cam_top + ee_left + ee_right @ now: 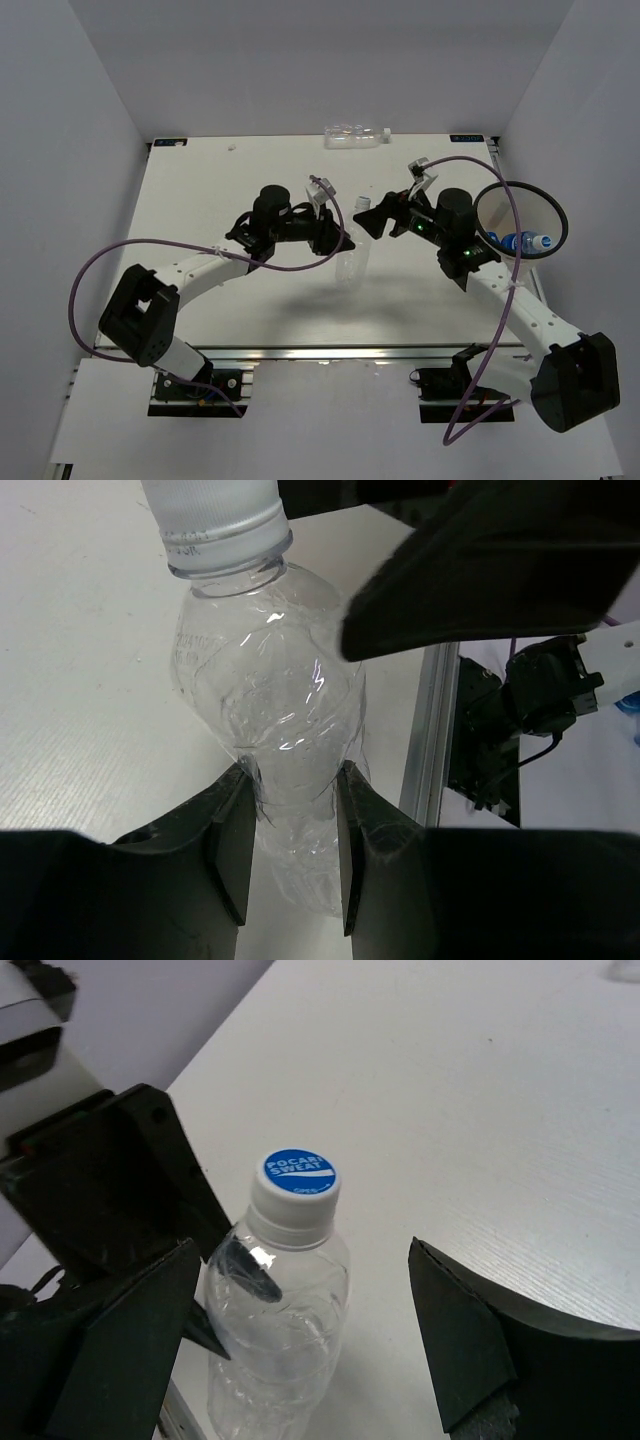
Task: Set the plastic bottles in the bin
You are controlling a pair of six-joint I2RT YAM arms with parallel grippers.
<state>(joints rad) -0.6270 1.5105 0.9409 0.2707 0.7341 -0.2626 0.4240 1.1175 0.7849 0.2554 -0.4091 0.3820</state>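
Observation:
My left gripper (343, 246) is shut on a clear unlabelled plastic bottle (350, 264) with a white cap, and holds it about upright over the table's middle. In the left wrist view the fingers (228, 840) squeeze the crumpled lower body of the bottle (270, 680). My right gripper (367, 220) is open, its jaws either side of the bottle's top. In the right wrist view the bottle (285, 1310) stands between the spread fingers (465, 1340). The bin (556, 214) stands at the right with a blue-labelled bottle (522, 241) inside. No orange bottle shows.
Another clear bottle (355, 134) lies on its side at the table's back edge. The white side walls close in the table on the left and right. The right arm's purple cable (515, 215) crosses over the bin.

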